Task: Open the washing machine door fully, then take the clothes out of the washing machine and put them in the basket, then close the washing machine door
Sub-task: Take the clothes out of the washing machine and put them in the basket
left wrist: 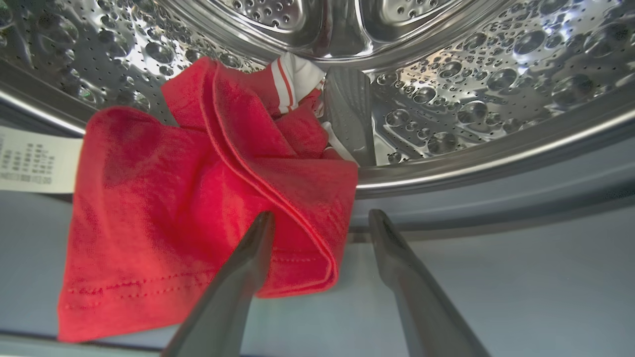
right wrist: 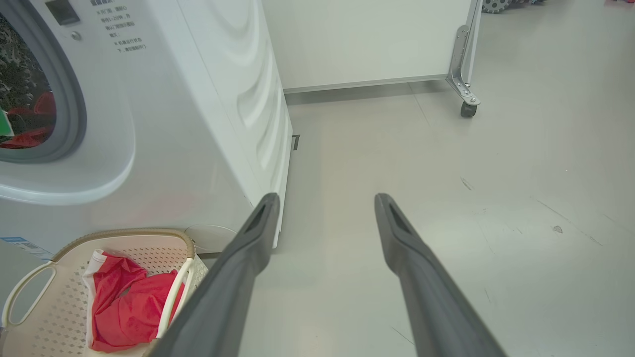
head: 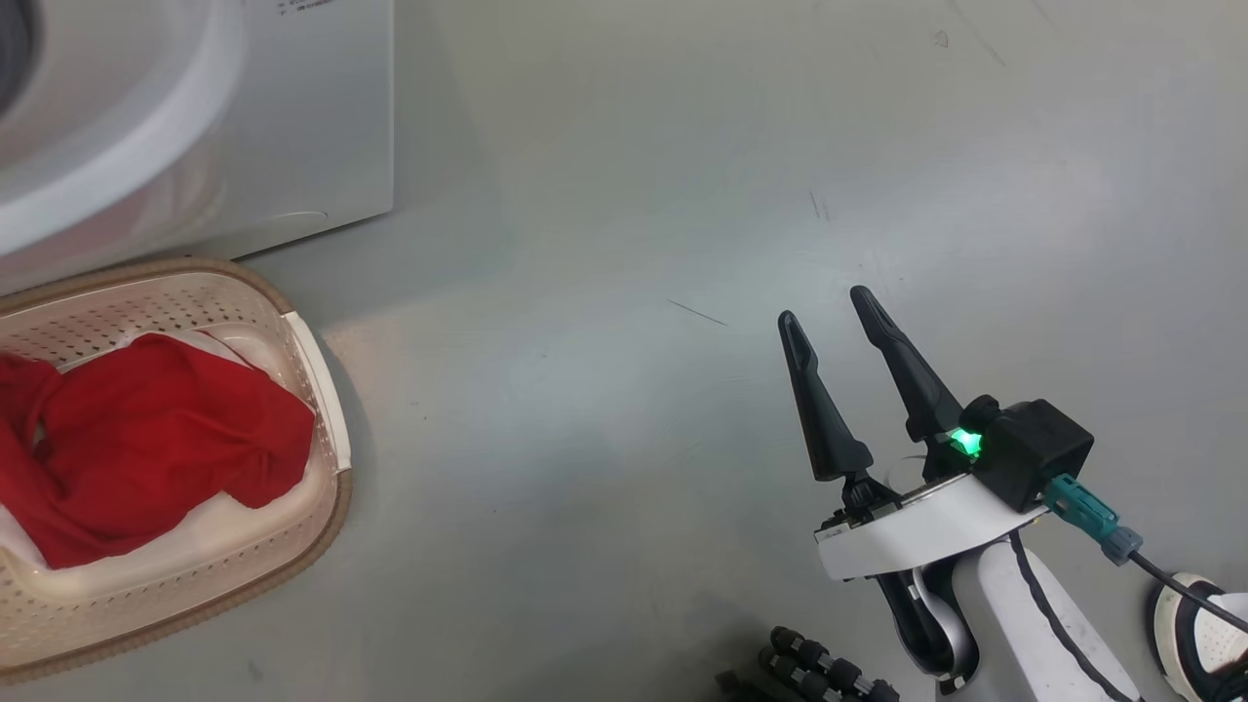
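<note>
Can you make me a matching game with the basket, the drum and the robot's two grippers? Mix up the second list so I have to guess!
Things:
1. basket
2. drum
3. left gripper
4. right gripper

Clues:
A. open, above the bare floor, holding nothing
B. open, at the red cloth that hangs over the drum's lip
C. has a red garment lying inside
D. shiny steel, dotted with holes

Pairs: 1-C, 2-D, 3-B, 4-A
</note>
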Controlling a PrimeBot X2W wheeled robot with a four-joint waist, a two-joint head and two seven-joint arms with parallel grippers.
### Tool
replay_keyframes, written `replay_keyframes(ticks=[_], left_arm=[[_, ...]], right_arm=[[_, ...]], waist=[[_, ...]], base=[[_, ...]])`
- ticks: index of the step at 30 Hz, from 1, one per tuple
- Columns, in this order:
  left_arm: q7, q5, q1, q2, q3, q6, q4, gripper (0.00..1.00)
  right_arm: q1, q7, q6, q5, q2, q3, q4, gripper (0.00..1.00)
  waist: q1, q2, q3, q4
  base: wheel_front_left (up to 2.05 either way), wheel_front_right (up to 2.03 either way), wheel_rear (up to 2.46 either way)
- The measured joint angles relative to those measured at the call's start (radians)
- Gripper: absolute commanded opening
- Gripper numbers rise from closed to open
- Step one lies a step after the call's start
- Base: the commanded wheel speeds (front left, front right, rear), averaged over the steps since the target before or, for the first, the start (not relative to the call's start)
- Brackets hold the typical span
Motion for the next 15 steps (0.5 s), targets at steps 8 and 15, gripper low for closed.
replay_keyframes(ticks=[8, 15], left_arm=[[0.027, 0.001, -0.047, 0.013, -0.002, 0.013, 0.039, 1.0], [0.03, 0.007, -0.087, 0.032, -0.006, 0.013, 0.07, 1.0]], right_arm=[[-0.008, 0.0, -0.007, 0.008, 0.0, 0.015, -0.006, 1.0], [-0.022, 0.0, -0.009, 0.009, 0.001, 0.023, -0.009, 1.0]], waist=[[0.0, 0.0, 0.016, -0.009], [0.0, 0.0, 0.034, -0.02]], base=[[0.0, 0.0, 0.0], [0.0, 0.0, 0.0]])
